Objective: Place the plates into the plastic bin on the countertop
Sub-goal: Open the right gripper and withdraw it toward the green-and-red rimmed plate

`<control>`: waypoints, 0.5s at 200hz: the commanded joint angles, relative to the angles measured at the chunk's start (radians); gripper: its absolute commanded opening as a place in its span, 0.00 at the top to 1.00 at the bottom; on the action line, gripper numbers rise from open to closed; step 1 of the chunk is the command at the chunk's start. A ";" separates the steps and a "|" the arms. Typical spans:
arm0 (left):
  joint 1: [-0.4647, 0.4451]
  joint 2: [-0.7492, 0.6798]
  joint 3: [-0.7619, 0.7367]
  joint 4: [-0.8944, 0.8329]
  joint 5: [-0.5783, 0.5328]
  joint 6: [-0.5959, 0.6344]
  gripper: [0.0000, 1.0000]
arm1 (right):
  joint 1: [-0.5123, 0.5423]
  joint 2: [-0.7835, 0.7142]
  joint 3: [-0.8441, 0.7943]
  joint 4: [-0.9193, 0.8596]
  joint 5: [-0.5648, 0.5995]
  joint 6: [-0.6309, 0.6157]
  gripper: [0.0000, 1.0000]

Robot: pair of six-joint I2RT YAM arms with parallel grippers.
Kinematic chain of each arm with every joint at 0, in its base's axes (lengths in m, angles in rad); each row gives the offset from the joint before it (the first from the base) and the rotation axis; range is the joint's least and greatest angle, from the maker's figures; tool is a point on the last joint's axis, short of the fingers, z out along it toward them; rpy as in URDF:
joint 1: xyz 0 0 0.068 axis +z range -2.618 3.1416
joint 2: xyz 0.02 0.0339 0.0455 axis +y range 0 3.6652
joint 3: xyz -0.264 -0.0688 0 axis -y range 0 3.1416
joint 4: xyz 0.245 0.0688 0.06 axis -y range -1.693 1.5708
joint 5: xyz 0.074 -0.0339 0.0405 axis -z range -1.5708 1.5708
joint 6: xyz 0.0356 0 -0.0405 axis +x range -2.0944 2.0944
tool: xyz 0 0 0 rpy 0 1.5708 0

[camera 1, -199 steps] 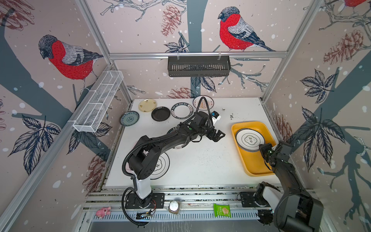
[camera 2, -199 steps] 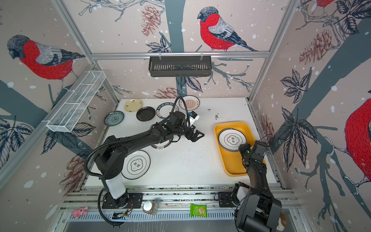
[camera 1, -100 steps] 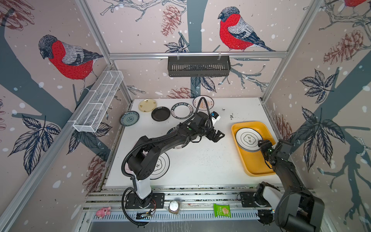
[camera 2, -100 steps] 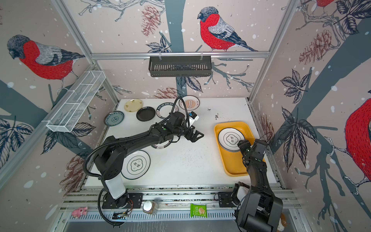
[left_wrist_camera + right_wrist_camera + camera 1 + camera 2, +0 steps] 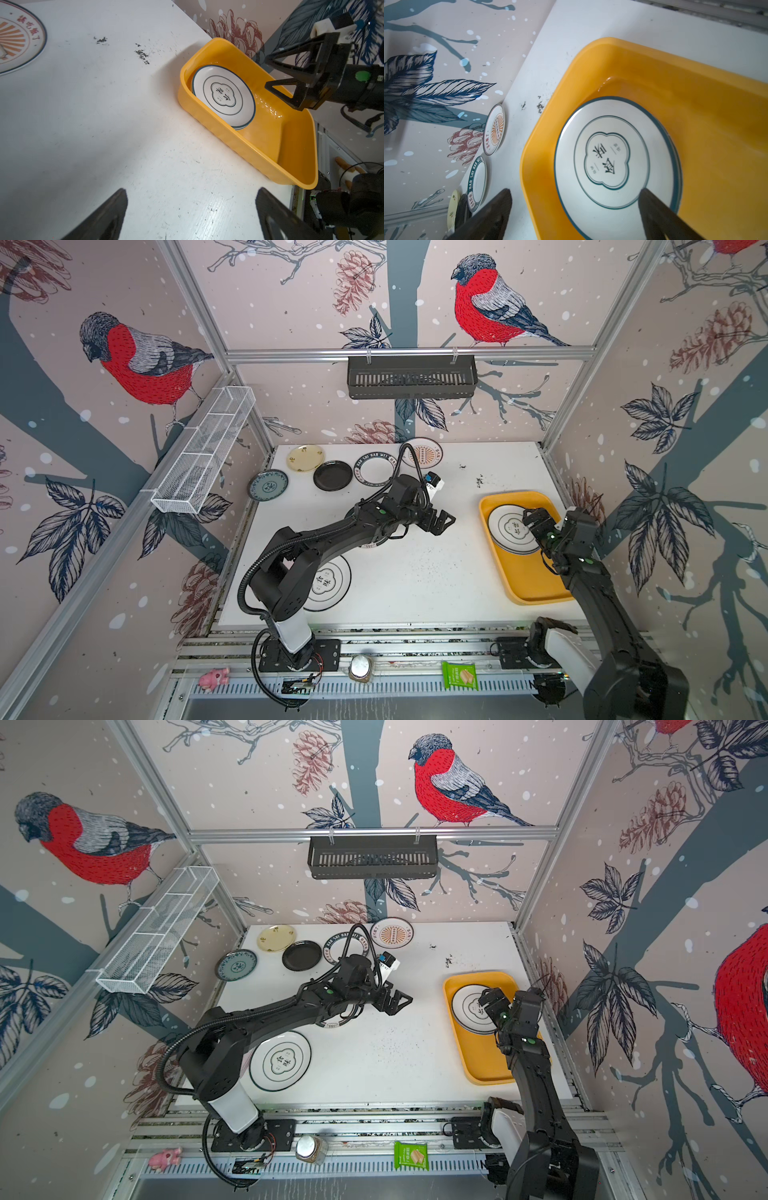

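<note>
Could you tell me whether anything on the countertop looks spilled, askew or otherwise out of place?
Only a scatter of dark specks on the white countertop, just past the far corner of the yellow bin, looks like spilled grit; a fainter dusting lies mid-table. The emblem plate lies flat in the bin, and nothing looks broken.

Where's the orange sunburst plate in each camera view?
In a top view: sunburst plate at the countertop's back edge, right end of the back row.
In a top view: same spot, back edge.
Left wrist: cut by the frame edge, across the black specks from the plastic bin.
Right wrist: foreshortened, beyond the bin's corner and the specks.
Shared landmark: the yellow bin, in all four.
</note>
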 commanded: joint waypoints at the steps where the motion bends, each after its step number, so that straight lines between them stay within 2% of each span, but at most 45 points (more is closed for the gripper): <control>1: 0.040 -0.055 -0.060 0.098 -0.008 -0.068 0.04 | 0.071 -0.009 0.048 -0.024 0.111 0.007 0.03; 31: 0.123 -0.151 -0.163 0.131 -0.045 -0.145 0.03 | 0.211 0.004 0.099 0.031 0.168 0.054 0.03; 71: 0.222 -0.248 -0.266 0.050 -0.208 -0.225 0.03 | 0.434 0.092 0.200 0.094 0.243 0.043 0.00; 100: 0.294 -0.296 -0.312 -0.006 -0.306 -0.283 0.03 | 0.571 0.211 0.275 0.145 0.248 0.027 0.00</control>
